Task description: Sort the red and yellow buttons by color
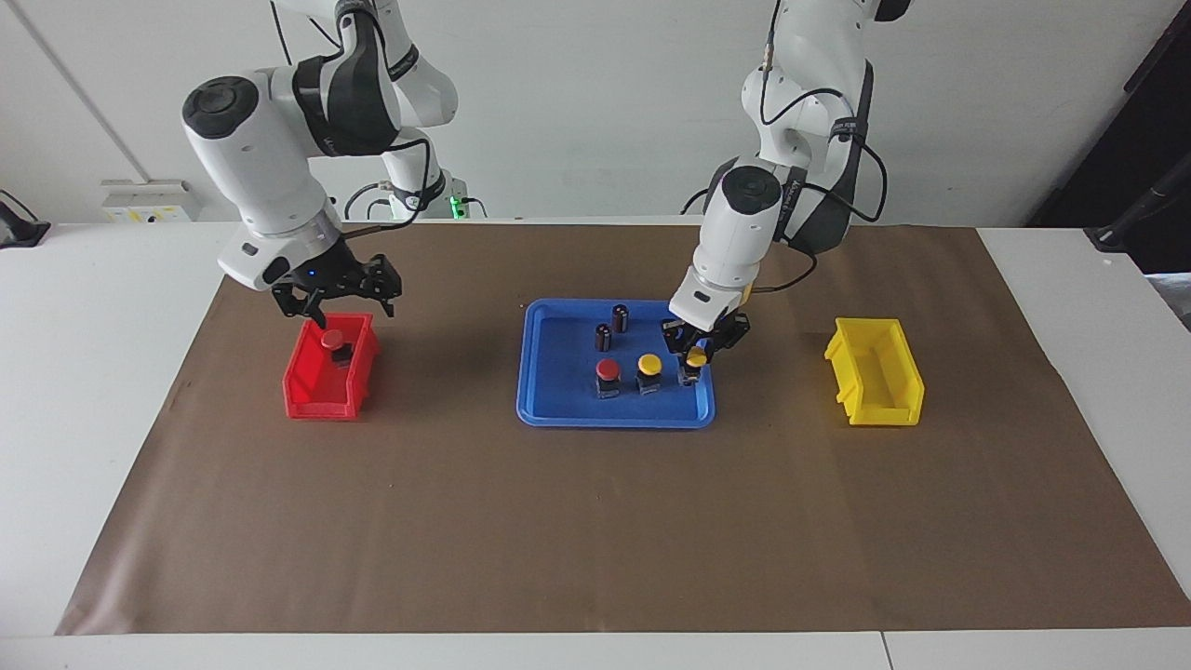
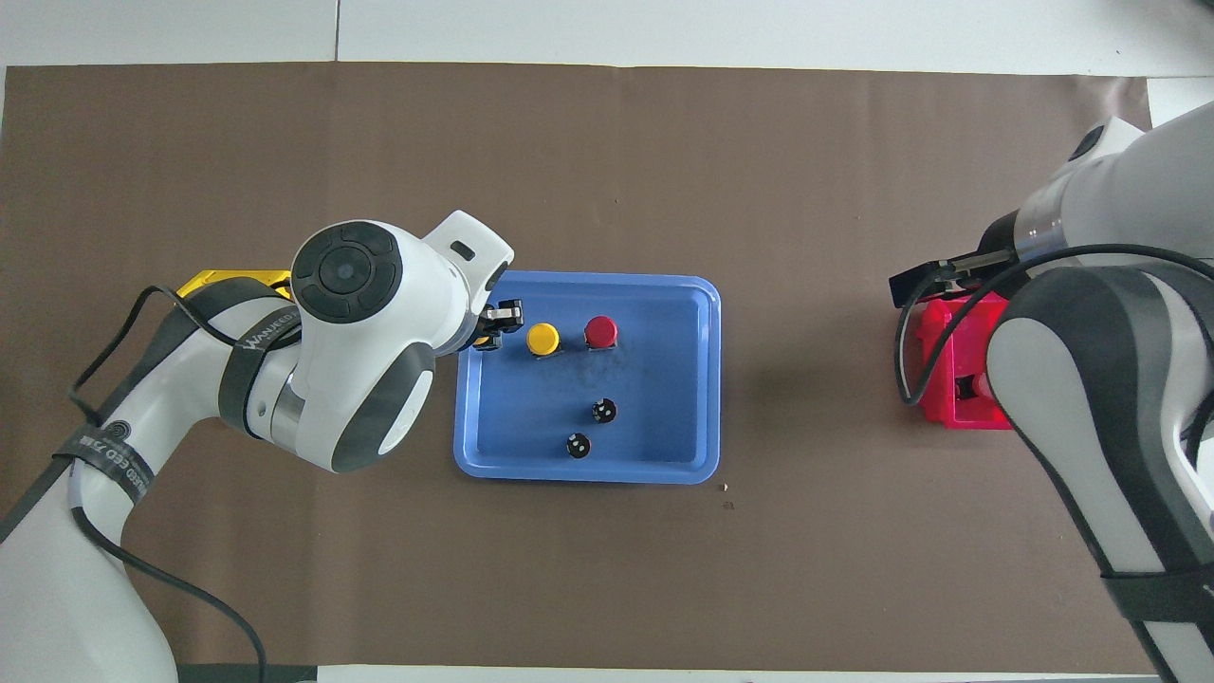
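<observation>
In the blue tray (image 1: 549, 409) stand a red button (image 1: 608, 370) and a yellow button (image 1: 649, 364) side by side. A second yellow button (image 1: 696, 357) stands at the tray's end toward the left arm, and my left gripper (image 1: 695, 351) is shut on it, low in the tray. From overhead the left arm hides most of that button; the other yellow button (image 2: 542, 339) and the red button (image 2: 600, 331) show plainly. Another red button (image 1: 332, 341) lies in the red bin (image 1: 307, 395). My right gripper (image 1: 342, 302) hangs open just above that bin, holding nothing.
Two small dark cylinders (image 1: 620, 318) (image 1: 603, 337) stand in the tray, nearer to the robots than the buttons. A yellow bin (image 1: 875, 377) sits toward the left arm's end of the table. Brown paper (image 1: 595, 521) covers the table.
</observation>
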